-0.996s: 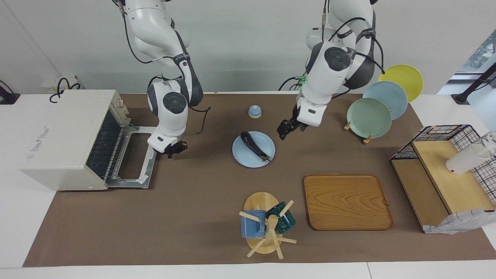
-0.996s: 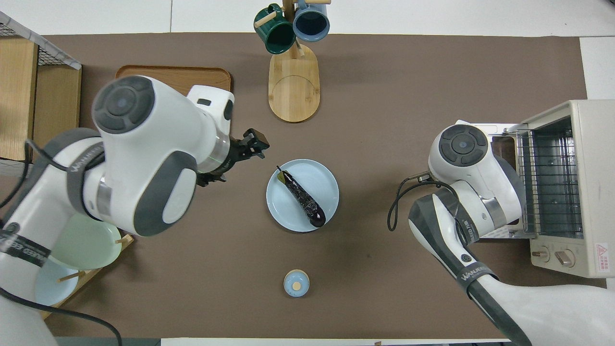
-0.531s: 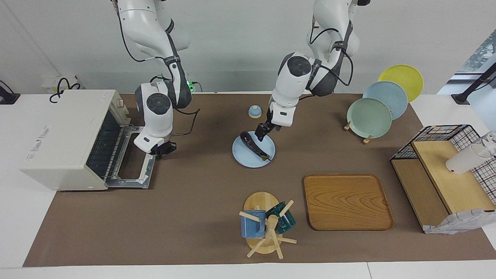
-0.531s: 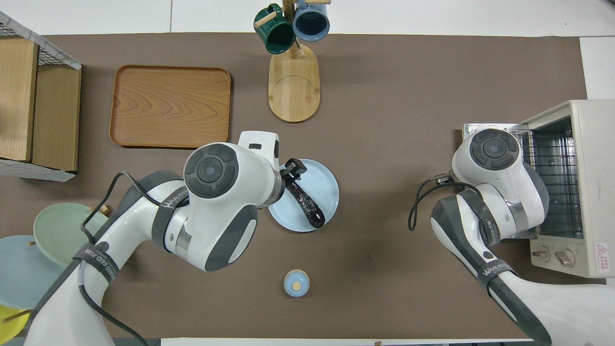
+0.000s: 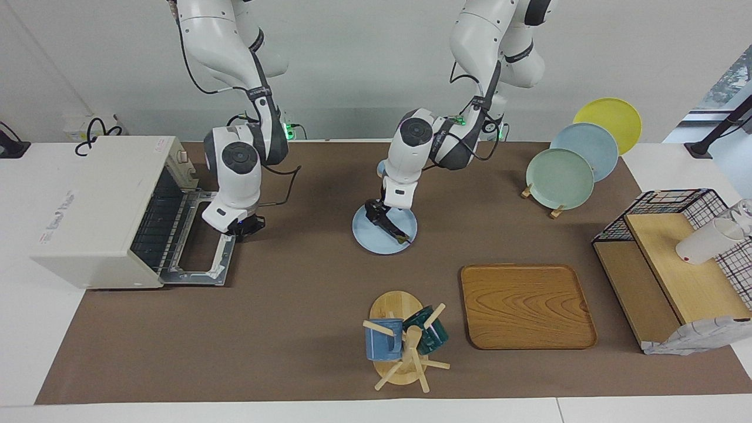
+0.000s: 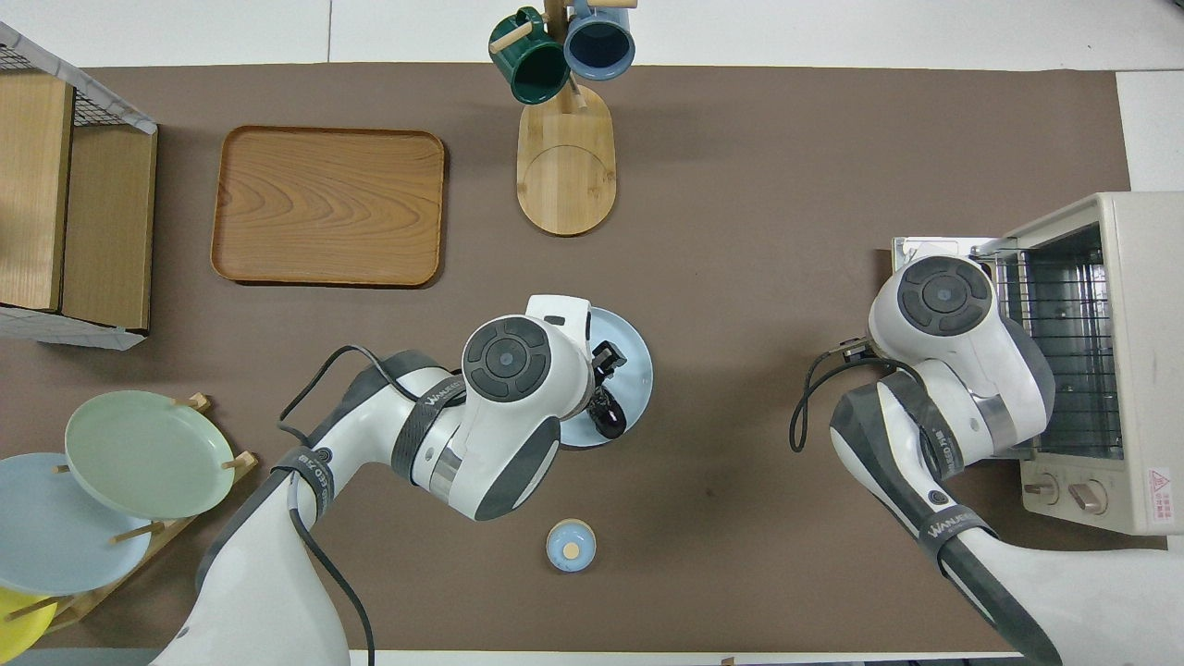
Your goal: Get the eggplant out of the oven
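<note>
- Oven [image 5: 100, 211]: boxy, cream-white, at the right arm's end of the table; its door [image 5: 197, 244] lies folded flat, baring the wire rack.
- My right gripper [image 5: 244, 226]: fingertips shut on nothing, low over the door's edge farthest from the oven.
- Plate [image 5: 405, 238]: round, pale blue, mid-table on the brown mat.
- Eggplant [image 5: 390, 226]: slender, glossy, dark purple, lying on the plate, out of the oven.
- My left gripper [image 5: 376, 212]: jaws spread wide, down at the eggplant's middle; I cannot tell whether they touch it. My wrist hides most of it from overhead.
- Mug rack [image 5: 402, 346]: wooden, with blue and green mugs.
- Tray [image 5: 526, 305]: rounded, wood-grained.
- Three plates [image 5: 559, 178]: upright on a stand.
</note>
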`<action>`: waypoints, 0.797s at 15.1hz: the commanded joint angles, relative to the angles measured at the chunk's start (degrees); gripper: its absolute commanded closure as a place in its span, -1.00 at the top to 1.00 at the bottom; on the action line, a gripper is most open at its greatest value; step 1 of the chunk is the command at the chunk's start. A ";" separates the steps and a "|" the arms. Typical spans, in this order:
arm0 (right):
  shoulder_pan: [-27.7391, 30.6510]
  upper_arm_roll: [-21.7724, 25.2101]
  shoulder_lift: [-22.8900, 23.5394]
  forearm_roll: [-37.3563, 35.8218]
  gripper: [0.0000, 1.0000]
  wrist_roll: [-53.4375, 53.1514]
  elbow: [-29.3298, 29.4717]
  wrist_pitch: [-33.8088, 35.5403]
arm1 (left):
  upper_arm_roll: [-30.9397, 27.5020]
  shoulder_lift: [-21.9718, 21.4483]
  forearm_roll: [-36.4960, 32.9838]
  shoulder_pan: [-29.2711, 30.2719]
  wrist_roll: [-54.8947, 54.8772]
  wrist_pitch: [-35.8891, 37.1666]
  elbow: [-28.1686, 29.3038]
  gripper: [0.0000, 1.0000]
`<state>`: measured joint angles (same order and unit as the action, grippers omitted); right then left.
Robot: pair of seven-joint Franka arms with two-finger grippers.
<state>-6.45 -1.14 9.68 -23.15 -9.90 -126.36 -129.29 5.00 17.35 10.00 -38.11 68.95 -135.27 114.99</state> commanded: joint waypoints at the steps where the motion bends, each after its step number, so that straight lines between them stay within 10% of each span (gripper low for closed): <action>1: 1.26 0.00 -1.50 -2.96 -1.00 5.65 5.05 7.18 | -1.05 1.19 0.02 -1.17 2.24 -0.17 -0.90 0.90; 7: 5.56 0.44 -4.58 -2.09 -1.00 16.57 12.97 17.13 | -1.05 1.90 -0.07 -1.79 2.50 0.09 -2.13 0.35; 12: 12.77 0.52 -7.21 5.65 -1.00 29.39 14.47 17.76 | -1.05 1.99 -0.07 -1.79 2.68 -0.08 -2.75 -0.49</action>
<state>3.27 -0.71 1.19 -19.85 15.13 -112.72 -109.78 4.92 18.33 10.00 -38.79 70.59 -135.27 113.65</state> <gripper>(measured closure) 0.991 0.630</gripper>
